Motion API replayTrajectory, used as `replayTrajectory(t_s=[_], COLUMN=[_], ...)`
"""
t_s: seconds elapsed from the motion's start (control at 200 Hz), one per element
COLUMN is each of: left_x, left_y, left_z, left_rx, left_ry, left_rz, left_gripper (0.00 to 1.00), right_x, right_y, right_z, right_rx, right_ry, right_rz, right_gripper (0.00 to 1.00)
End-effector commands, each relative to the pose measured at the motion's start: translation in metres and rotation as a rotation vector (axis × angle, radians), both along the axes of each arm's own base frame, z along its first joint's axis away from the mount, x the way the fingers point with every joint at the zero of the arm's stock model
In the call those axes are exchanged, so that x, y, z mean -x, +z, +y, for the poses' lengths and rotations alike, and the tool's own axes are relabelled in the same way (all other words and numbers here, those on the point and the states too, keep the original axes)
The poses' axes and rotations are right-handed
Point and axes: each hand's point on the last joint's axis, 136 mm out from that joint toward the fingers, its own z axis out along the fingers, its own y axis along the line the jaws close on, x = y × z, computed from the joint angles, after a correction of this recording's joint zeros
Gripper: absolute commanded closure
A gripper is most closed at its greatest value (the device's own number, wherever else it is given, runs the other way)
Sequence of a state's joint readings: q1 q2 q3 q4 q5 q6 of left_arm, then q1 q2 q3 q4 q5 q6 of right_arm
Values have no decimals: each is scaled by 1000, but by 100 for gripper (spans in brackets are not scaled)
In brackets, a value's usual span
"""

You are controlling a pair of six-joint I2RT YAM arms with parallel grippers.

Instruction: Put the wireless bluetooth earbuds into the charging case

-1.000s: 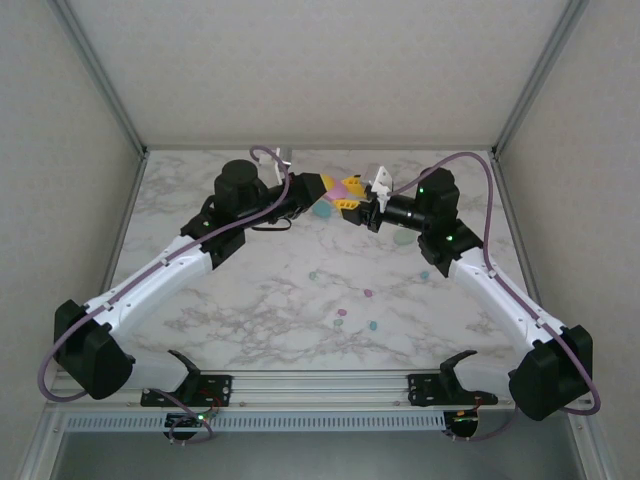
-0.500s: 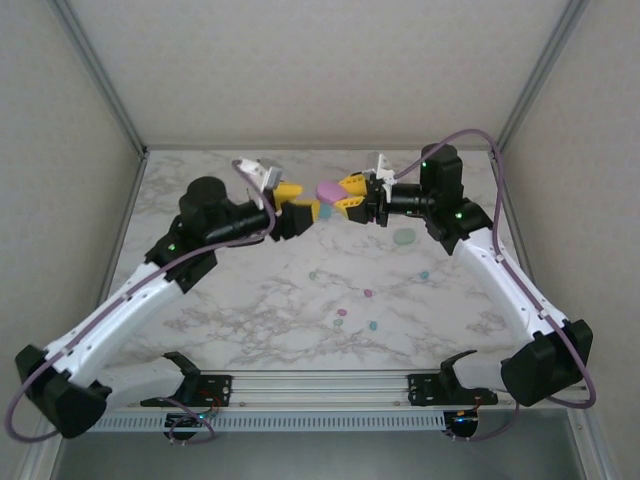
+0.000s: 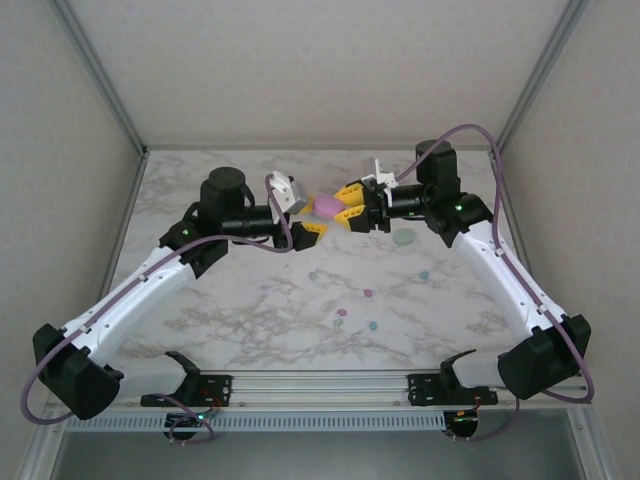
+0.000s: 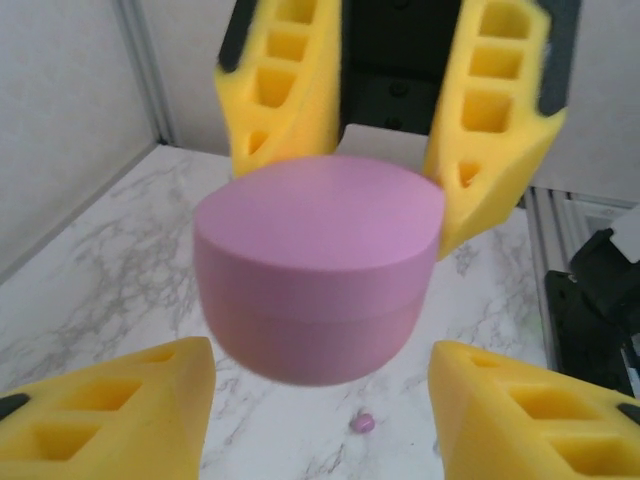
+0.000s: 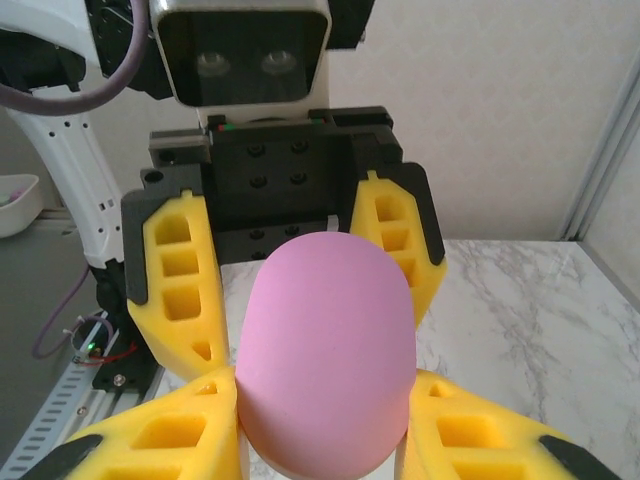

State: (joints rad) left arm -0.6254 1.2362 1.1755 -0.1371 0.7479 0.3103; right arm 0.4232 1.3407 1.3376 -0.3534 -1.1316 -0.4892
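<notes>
The left gripper (image 3: 307,213) is seen at the far middle of the table (image 3: 230,300), raised off it, with its fingers (image 4: 110,410) spread wide and nothing gripped. The pink case (image 3: 327,207) lies straight ahead of those fingers, just beyond their tips, and is flanked by them rather than touched, so far as can be told from the left wrist view. The pink case is held in the air by the right gripper (image 3: 344,204), whose fingers (image 5: 170,440) are closed on its two sides. Its long axis is seen to run along the line joining the two grippers, one rounded end being turned toward the left gripper. Its lid seam is shown closed in the left wrist view, so no earbud can yet be put in. A mint case (image 3: 404,237) is seen on the marble, just right of the right gripper. The earbuds (image 3: 368,293) are scattered on the table, well apart from both grippers and nearer the arm bases, none being held. It is judged that the coming move turns on the left fingers being closed on the near end of the pink case, the left gripper being the free one and already lined up with it.
</notes>
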Motion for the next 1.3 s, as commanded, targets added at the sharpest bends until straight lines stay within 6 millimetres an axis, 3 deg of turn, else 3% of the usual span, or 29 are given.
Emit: replayTrajectory(t_s=[0.0,0.255,0.561,0.886,1.296], left_x=[10,10,5,8,8], left_y=[32,34,38,31,23], left_z=[-3,-7,-8,-10,-6], left_rx=[72,92,116,76,40], left_ry=[-79,-96,-76,-107,-95], left_rz=[-65,-28,-10,16,4], left_gripper=[48,54,47,59,47], right_x=[6,5,9,10,5], right_y=[12,10,8,12,17], right_z=[2,2,0,1,0], right_rx=[-24,-20,-19,-32,-52], right_ry=[41,32,43,49,12], right_rz=[-33,-48,-62,-70,-80], right_gripper=[71,70,70,69,68])
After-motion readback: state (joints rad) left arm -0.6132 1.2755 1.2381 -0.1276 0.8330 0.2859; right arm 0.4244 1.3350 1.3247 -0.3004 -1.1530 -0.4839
